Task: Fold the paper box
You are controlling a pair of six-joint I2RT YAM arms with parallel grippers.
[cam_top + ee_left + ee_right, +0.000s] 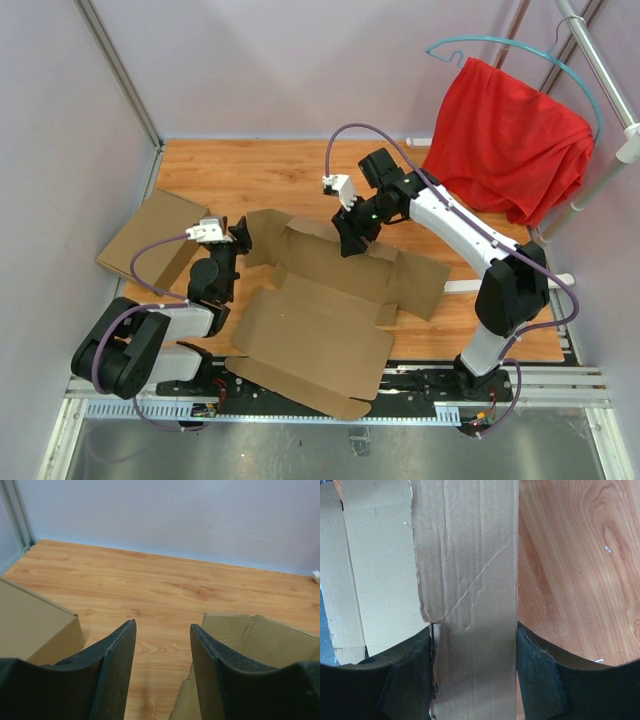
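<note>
At the far left a closed tan cardboard box (150,238) is seen lying on the wooden table (250,165). Just to its right, the left gripper (162,627) is held well above the table with its jaws parted and nothing between them. Only bare wood is seen in the gap, and a raised corner of cardboard lies close beside one finger. The paper box (320,320) is partly folded up in the middle of the table, between the two arms, with its far wall standing. At its far edge the right gripper (474,627) is set over a creased flap strip, which fills the gap between the fingers from side to side. Whether the strip is pinched or merely straddled cannot be told. The step in hand is judged to be the folding in of the left side flap by the left gripper. This would be done best if the flap were hinged slowly at the crease while the far wall is steadied by the right gripper, so that the sheet is not dragged. At the right a red cloth (505,140) is hung on a hanger (480,42). No brand, label or writing can be read.
</note>
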